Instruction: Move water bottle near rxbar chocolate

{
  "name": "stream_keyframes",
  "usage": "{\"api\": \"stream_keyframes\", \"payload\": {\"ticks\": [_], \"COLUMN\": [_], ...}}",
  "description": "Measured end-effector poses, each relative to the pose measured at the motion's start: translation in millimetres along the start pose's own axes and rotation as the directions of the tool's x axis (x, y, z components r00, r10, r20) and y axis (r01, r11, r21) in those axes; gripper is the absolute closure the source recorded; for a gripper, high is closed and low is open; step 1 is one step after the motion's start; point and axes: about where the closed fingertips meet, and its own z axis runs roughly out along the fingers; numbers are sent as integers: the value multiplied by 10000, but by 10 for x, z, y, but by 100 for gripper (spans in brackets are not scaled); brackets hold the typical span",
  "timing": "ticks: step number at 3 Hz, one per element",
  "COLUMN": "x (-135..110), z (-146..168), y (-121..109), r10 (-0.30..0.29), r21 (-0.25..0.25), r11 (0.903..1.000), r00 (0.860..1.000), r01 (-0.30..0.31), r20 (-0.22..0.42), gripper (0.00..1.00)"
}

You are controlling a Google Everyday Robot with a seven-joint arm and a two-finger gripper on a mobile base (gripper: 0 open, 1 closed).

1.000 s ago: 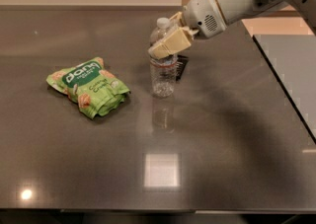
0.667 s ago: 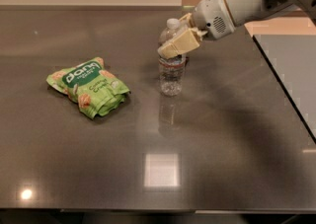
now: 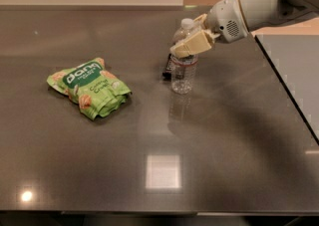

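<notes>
The water bottle (image 3: 182, 73), clear and ribbed with a white cap, stands upright at the middle of the dark table (image 3: 159, 135), its base at or just above the surface. My gripper (image 3: 192, 36) comes in from the upper right and is opening at the bottle's upper part. One cream finger (image 3: 190, 47) lies across its front. The rxbar chocolate (image 3: 167, 68), a flat black bar, lies right behind the bottle. Only its left end shows past the bottle's left side.
A crinkled green and white snack bag (image 3: 89, 88) lies on the left of the table. The table's right edge (image 3: 286, 88) runs diagonally, with a lighter grey surface beyond it. A wall stands behind the far edge.
My gripper has carried the water bottle a little to the right. The black bar, which showed at the bottle's right before, now shows at its left. The bag has not moved.
</notes>
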Motion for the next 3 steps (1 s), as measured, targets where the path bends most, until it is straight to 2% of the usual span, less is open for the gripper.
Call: {"api": "stream_keyframes", "payload": {"ticks": [2, 3], "x": [104, 95], "z": [-91, -67], "y": [-83, -75], "r10": [206, 191], "r21": [476, 428], "r11": [9986, 9989], "r00": [9996, 9997], "r01": [-214, -198], "r20": [180, 176], "gripper": [12, 0]}}
